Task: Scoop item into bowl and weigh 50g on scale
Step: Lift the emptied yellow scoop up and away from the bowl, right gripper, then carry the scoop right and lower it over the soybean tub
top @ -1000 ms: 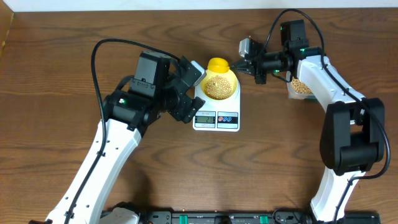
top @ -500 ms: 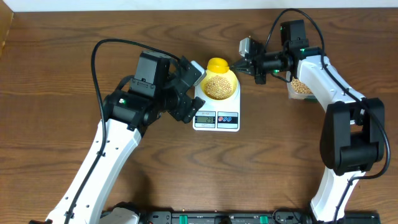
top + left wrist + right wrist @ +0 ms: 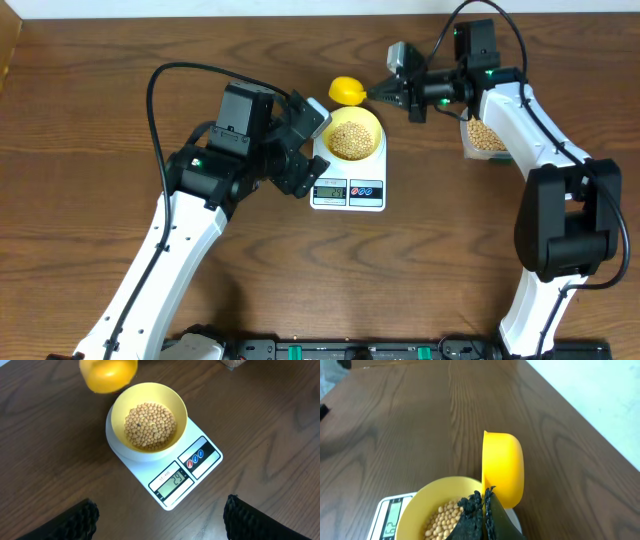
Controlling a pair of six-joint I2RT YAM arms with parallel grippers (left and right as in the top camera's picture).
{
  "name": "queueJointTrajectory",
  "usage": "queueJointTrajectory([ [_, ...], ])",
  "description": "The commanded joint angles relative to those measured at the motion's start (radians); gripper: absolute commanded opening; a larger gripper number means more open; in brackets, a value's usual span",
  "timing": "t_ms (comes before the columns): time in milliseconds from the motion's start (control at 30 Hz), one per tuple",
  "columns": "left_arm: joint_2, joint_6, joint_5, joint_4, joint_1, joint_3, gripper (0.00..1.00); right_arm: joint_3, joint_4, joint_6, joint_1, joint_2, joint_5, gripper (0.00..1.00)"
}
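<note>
Tan beans [image 3: 150, 425] fill pale yellow bowl [image 3: 150, 391] on scale [image 3: 192, 442]; right hand [image 3: 484, 502] grips scoop [image 3: 502, 467], left hand [image 3: 162, 522] spread.

A bright yellow scoop [image 3: 346, 90] shows toward the far side of a dark brown wooden table [image 3: 90, 150], and in the right wrist view its rounded cup stands turned on edge. Well off to the scoop's right in the overhead view stands a clear plastic tub [image 3: 483, 154], partly hidden. Beyond the scoop, a white surface [image 3: 200, 8] borders the table's far edge. Far on the scoop's near side, a black rail [image 3: 330, 350] with green fittings runs along the table's front edge
</note>
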Motion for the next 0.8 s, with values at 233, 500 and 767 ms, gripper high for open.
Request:
queueJointTrajectory([
  [233,-0.001,-0.009,0.013,0.000,0.005,-0.007,0.82,0.024,0.126,0.289,-0.009,-0.119,0.119,0.01],
  [500,-0.001,-0.009,0.013,0.000,0.005,-0.007,0.82,0.025,0.132,0.385,-0.025,-0.177,0.282,0.01],
  [767,-0.001,-0.008,0.013,0.000,0.005,-0.007,0.82,0.025,0.132,0.493,-0.045,-0.222,0.439,0.01],
])
